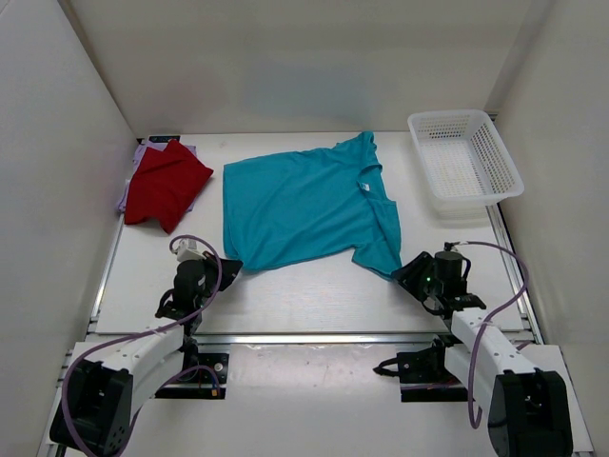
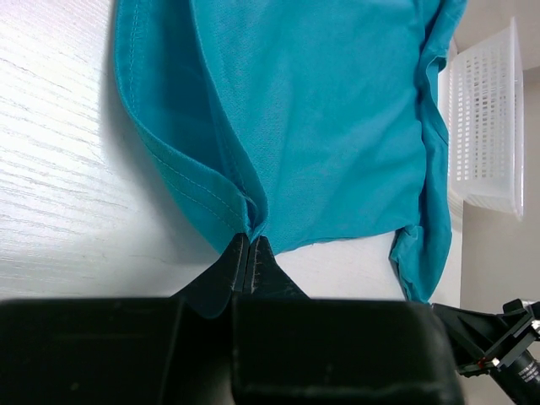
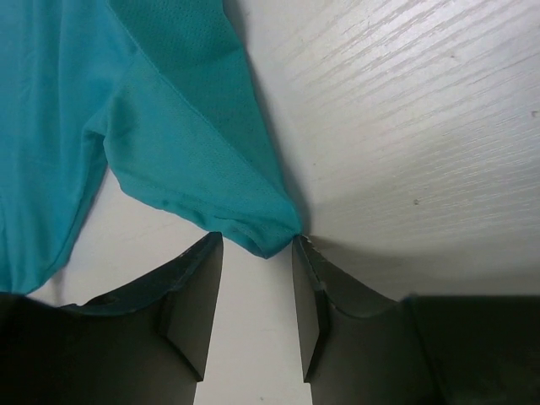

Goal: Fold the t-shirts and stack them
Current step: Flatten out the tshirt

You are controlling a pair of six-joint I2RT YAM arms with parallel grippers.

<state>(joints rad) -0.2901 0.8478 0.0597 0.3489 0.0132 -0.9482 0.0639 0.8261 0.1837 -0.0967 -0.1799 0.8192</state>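
- I am looking down on a white wood-grain table [image 1: 314,295] boxed in by plain white walls.
- The teal t-shirt [image 1: 304,205] lies spread flat in the middle of the table. Its long axis runs left to right with a slight tilt. The collar points right, toward the white lattice basket [image 1: 500,157] in the far right corner, and the hem faces left.
- One sleeve points to the far wall and the other to the near right edge.
- The red t-shirt [image 1: 164,186] sits folded at the far left, on top of the lavender t-shirt [image 1: 143,152], whose edges peek out beneath it. This pile is just beside the teal shirt's hem, not touching it.
- My left arm reaches forward from its base, wrist low over the table. The left gripper [image 1: 226,268] angles right to the near corner of the hem.
- In the left wrist view its fingers are pressed together, pinching a bunched fold of teal hem.
- My right arm reaches forward and inward, with the right gripper [image 1: 407,274] low at the near sleeve.
- In the right wrist view its fingers stand apart. The sleeve tip lies at the mouth of the gap, unclamped, brushing one fingertip [image 3: 297,246].
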